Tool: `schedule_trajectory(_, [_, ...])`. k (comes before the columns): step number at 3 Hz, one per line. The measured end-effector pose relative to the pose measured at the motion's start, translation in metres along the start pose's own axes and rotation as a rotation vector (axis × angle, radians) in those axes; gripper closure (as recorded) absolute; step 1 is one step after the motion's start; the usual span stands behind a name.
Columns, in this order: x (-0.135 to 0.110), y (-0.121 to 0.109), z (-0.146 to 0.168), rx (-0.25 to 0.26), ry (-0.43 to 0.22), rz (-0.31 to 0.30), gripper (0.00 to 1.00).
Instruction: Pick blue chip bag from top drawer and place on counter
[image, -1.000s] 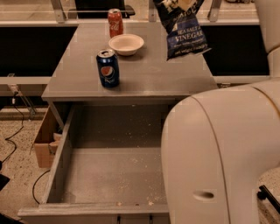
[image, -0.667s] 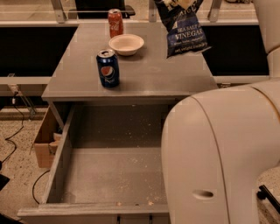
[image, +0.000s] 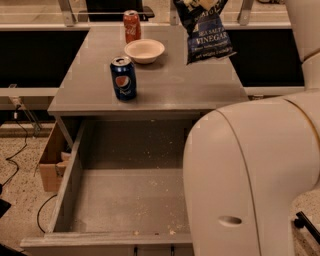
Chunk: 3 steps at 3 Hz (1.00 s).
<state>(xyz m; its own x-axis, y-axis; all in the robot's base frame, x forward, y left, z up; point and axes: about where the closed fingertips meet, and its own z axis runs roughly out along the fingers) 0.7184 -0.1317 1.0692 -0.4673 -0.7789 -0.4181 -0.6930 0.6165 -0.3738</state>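
- Lying on the speckled floor at far left: black cables (image: 11, 150)
- Tucked against the cabinet's left side, just beside the drawer wall: a brown cardboard box (image: 50, 161), flaps up
- Pulled fully out below the counter edge: the top drawer (image: 68, 192), a grey box with tall side walls and pale crumbs scattered over its floor; no bag inside it
- Standing upright near the counter's front left: a blue Pepsi can (image: 123, 78), tab end up
- Standing upright at the back, behind the Pepsi can and well apart from it: a red soda can (image: 132, 26)
- Sitting between the two cans and slightly to their right, just beside the red one: a shallow white bowl (image: 144, 50)
- Spanning the middle of the view: the grey counter (image: 175, 86), flat and smooth, thin front edge over the drawer
- Hanging over the counter's right rear part: the blue chip bag (image: 206, 32), dark navy with white "Vinegar" lettering, crinkled and tilted, its top cut off by the upper edge of the view; cannot tell whether its lower corner touches the surface
- Out of sight above the bag's top: the gripper, so cannot tell how it grips or how wide it stands
- Filling the lower right and running up the right side: the white robot arm (image: 255, 175), covering the drawer's right portion
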Motion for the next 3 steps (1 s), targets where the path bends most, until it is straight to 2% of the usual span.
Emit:
schedule_trajectory(1, [-0.0033, -0.0015, 0.0039, 0.005, -0.008, -0.001, 0.13])
schedule_trajectory(2, [-0.0059, -0.0024, 0.0073, 0.008, -0.014, -0.002, 0.0])
schedule_trajectory(3, [-0.0059, -0.0024, 0.0073, 0.008, -0.014, -0.002, 0.0])
